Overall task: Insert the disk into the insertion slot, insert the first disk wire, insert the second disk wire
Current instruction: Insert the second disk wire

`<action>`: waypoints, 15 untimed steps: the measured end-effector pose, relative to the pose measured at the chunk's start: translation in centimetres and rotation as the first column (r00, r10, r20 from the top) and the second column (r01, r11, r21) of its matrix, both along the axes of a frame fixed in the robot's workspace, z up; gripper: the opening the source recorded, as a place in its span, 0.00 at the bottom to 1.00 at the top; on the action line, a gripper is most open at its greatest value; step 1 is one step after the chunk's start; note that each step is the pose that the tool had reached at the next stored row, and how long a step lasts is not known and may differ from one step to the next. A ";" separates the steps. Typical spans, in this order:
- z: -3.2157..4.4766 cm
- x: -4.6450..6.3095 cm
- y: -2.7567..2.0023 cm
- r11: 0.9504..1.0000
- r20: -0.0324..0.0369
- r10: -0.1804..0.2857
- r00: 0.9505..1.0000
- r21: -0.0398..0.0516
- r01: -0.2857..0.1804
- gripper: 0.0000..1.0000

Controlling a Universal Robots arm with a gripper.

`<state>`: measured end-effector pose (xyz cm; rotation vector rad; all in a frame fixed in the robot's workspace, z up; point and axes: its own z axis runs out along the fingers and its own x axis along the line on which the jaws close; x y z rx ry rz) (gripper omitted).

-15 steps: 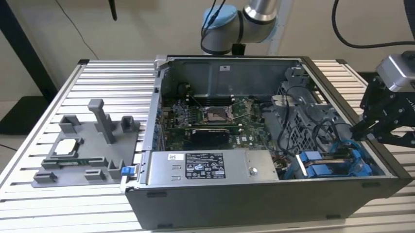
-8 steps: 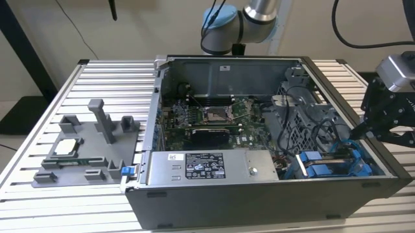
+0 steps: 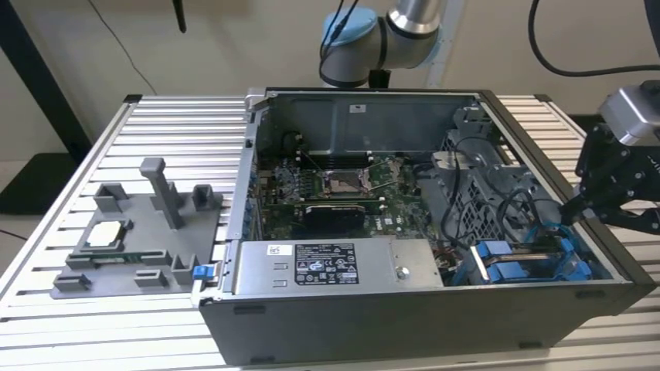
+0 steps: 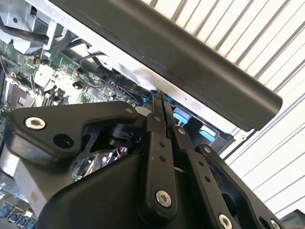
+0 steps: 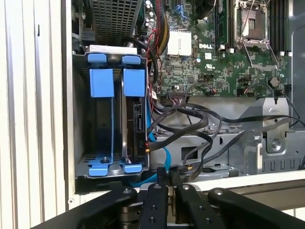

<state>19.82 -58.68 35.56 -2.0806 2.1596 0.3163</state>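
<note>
At the near corner of the open computer case (image 3: 413,325), on the exterior view's right, the disk (image 5: 136,124) stands on edge inside the grey metal drive cage (image 3: 466,267), clipped in its bright blue plastic carrier (image 5: 134,82). A second blue carrier (image 5: 101,82) sits just beside it. By that showing the first step looks done, with the drive seated in its slot and the work now at the wires. A thin, glossy blue cable (image 5: 165,157) curves away from the disk's exposed end, and a loose tangle of round black cables (image 5: 200,121) lies between the cage and the green motherboard (image 5: 200,62). Whether either lead is plugged into the disk I cannot tell. The gripper (image 5: 169,180), matt black with bolted linkage arms, hangs just over the case's right wall near the cage. Its two flat fingers (image 4: 155,124) are drawn together with only a hairline gap between them, and I cannot make out whether anything is pinched there. Left of the cage sits the large grey power-supply box (image 3: 330,267), smooth sheet metal with a printed label, and the case rests on a ribbed aluminium table (image 3: 175,131)
</note>
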 end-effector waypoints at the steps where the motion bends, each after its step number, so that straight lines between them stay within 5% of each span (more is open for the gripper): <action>1: 0.00 0.0 -0.11 1.000 0.000 0.000 1.000 0.000 0.000 0.00; 2: 0.00 0.0 -0.20 1.000 0.000 0.000 1.000 0.000 0.000 1.00; 11: 0.34 0.0 -0.65 1.000 -0.001 -0.004 1.000 0.001 0.004 1.00; 15: 0.20 0.0 -0.65 1.000 0.003 -0.009 1.000 0.021 0.009 1.00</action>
